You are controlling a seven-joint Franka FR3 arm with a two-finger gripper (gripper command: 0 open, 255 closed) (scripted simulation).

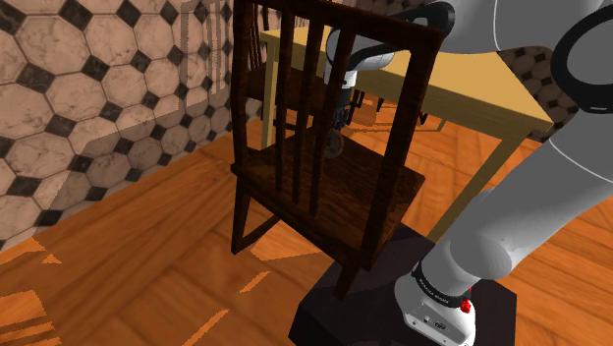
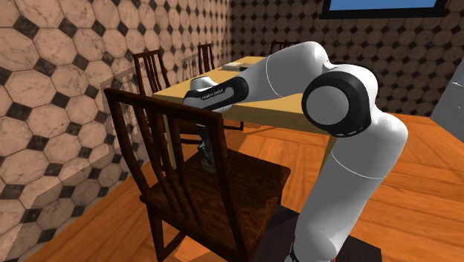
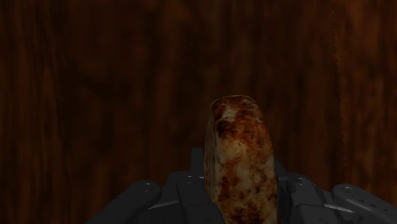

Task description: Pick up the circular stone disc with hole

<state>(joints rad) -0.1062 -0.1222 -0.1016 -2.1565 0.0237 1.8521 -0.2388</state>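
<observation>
Dark wooden chair seat (image 1: 363, 192), with black jaws clasping the flat faces of a mottled brown-cream stone disc (image 3: 242, 165): rigid, probably heavy, slip-prone.

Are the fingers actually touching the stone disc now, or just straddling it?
Touching. In the wrist view the mottled brown disc stands edge-on between the black fingers. One finger presses against each face, and no gap shows on either side.

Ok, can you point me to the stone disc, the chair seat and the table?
stone disc (image 3: 240, 159): wrist view, its mottled rim.
chair seat (image 2: 249, 182): second exterior view, bare dark wood.
table (image 1: 462, 84): shoulder view, yellow top.
</observation>
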